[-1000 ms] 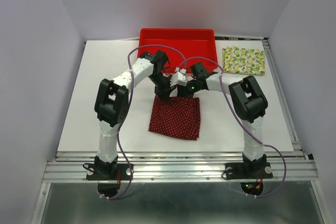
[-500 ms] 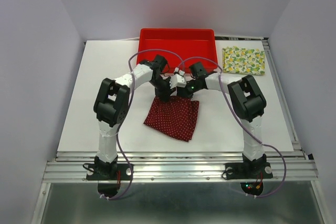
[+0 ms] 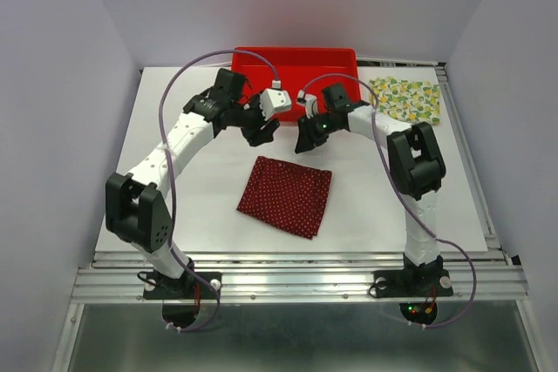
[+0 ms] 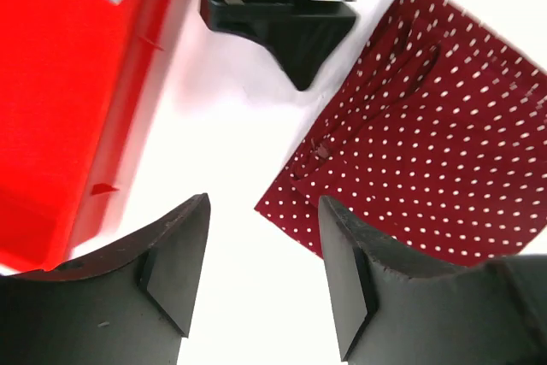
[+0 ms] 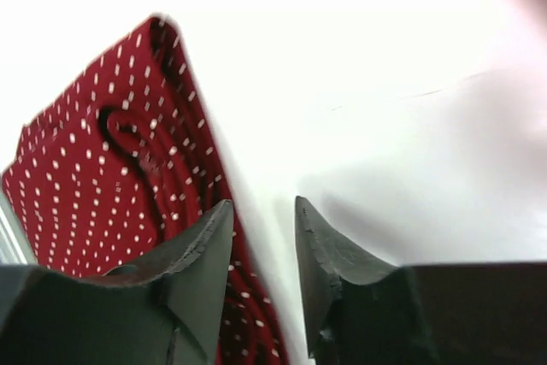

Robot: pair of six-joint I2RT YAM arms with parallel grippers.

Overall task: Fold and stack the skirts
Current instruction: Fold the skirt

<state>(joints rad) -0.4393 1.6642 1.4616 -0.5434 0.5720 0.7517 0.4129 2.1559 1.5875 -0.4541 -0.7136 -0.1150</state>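
Note:
The dark red skirt with tiny white dots [image 3: 287,196] lies folded flat on the white table, also in the left wrist view [image 4: 427,143] and the right wrist view [image 5: 111,185]. The cream skirt with lemons [image 3: 404,99] lies folded at the far right. My left gripper [image 3: 261,131] hangs open above the table just beyond the red skirt's far left corner, nothing between its fingers [image 4: 265,237]. My right gripper [image 3: 302,141] stands open over the skirt's far edge, empty [image 5: 263,228].
A red plastic tray [image 3: 294,58] stands at the back of the table, right behind both grippers, and shows at the left of the left wrist view [image 4: 60,108]. The table's right edge runs just past the lemon skirt.
Both grippers have let go of the red skirt and lifted away toward the tray. The left arm swung out to the left. The skirt now lies flat, slightly turned.

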